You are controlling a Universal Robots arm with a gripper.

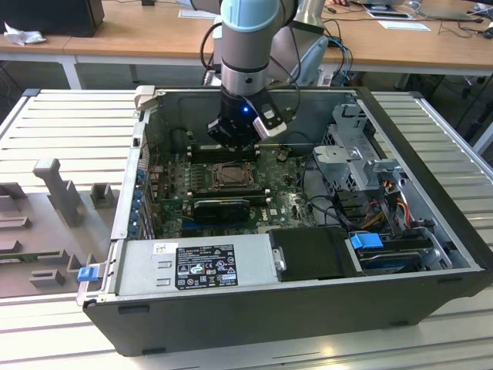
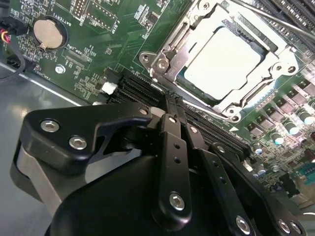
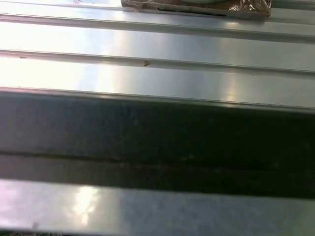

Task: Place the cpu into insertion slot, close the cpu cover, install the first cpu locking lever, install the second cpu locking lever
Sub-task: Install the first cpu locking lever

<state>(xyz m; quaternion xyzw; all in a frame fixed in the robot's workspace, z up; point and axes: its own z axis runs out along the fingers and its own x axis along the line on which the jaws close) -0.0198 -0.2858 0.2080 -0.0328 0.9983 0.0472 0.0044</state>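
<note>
One black gripper (image 2: 174,105) on the pale blue and silver arm hangs inside the open dark grey computer case (image 1: 300,308), just above the green motherboard (image 1: 293,202), and its jaws stand clenched together with nothing between them. In the second wrist view the two black fingers (image 2: 173,162) run side by side with their tips pressed close, pointing at the near edge of the square insertion slot (image 2: 162,61) with its silver metal rim, beside a row of long black memory slots (image 2: 142,91). The small flat square cpu (image 2: 224,61) with its pale silver-grey top lies seated in that slot, and the thin silver cpu cover (image 2: 273,69), a frame with a large central window, lies flat down around it so the chip shows through the window. A thin silver lever rod (image 2: 275,19) runs along the far side of the socket. A round silver coin battery (image 2: 47,32) sits on the board well apart from the socket. In the exterior view the gripper (image 1: 235,142) hovers just behind the socket (image 1: 231,176), near the middle of the case, which lies on a ribbed metal counter (image 1: 73,116); a grey power supply box (image 1: 196,266) fills the case's near edge.
</note>
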